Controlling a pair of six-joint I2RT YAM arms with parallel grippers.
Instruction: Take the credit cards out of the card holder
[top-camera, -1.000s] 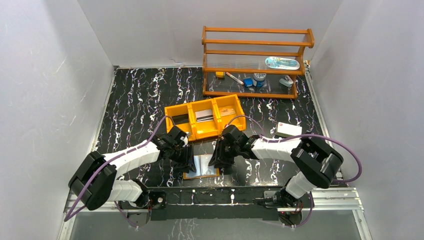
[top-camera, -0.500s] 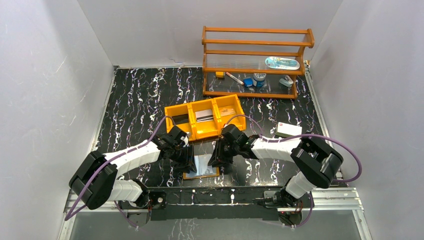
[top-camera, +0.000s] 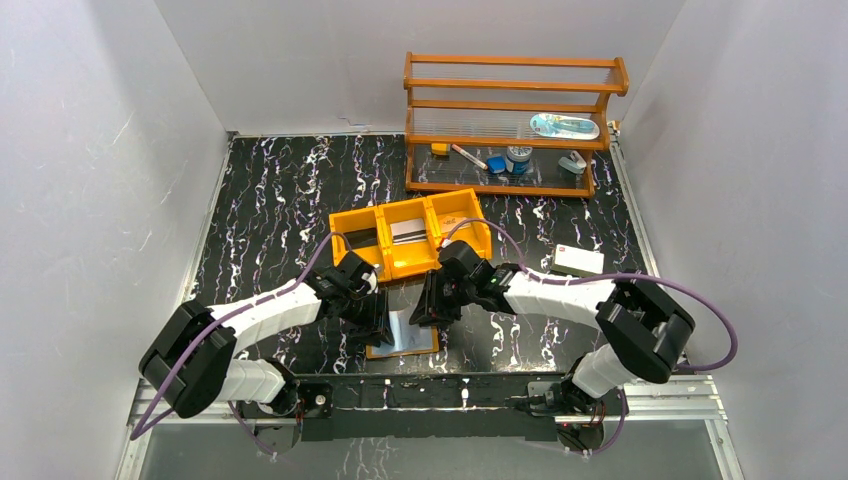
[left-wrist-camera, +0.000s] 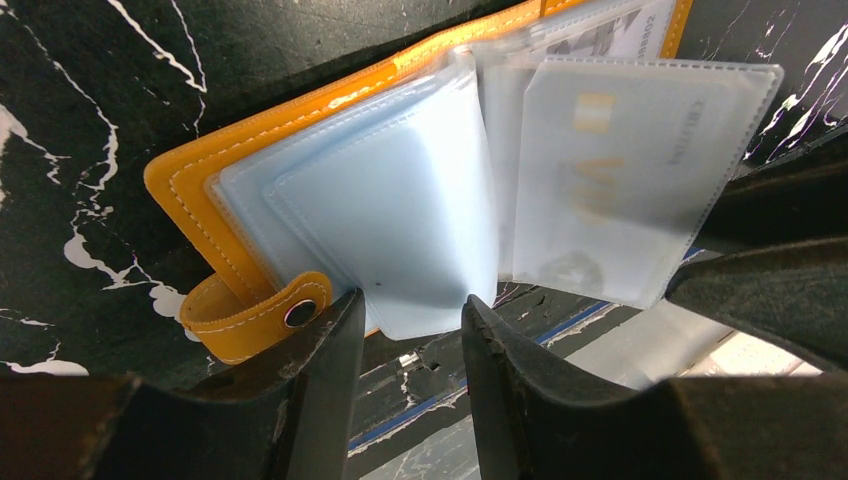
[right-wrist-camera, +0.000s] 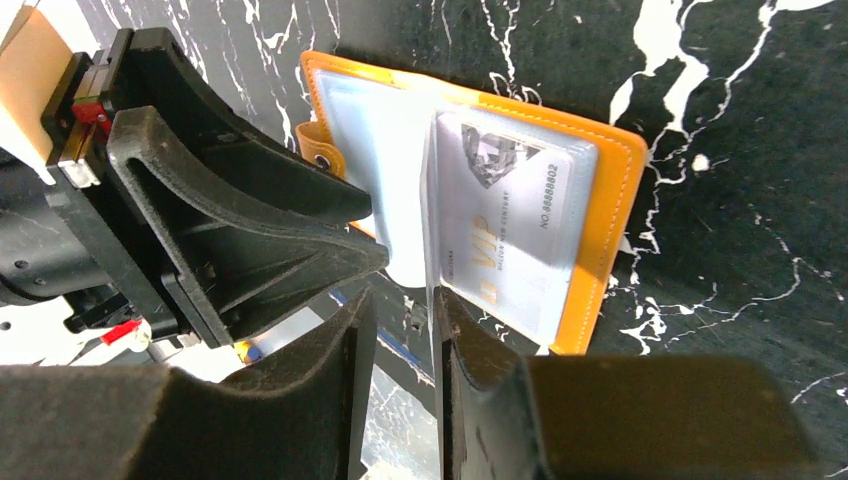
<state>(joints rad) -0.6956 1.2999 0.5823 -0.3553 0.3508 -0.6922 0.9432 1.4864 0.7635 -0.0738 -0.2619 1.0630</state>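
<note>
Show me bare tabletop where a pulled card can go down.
Free: the far-left table between the left wall and the orange tray; the patch between wooden shelf and white box. Crowded: near centre, where left tool and right tool meet over the card holder.

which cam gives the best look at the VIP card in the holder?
Right wrist: VIP card sharp, print readable. Left wrist shows it blurred behind a frosted sleeve; top view, too small to make out.

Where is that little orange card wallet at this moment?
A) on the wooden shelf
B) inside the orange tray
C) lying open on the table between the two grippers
C: the top view shows the card holder lying open on the table, between the left gripper and the right gripper.
</note>
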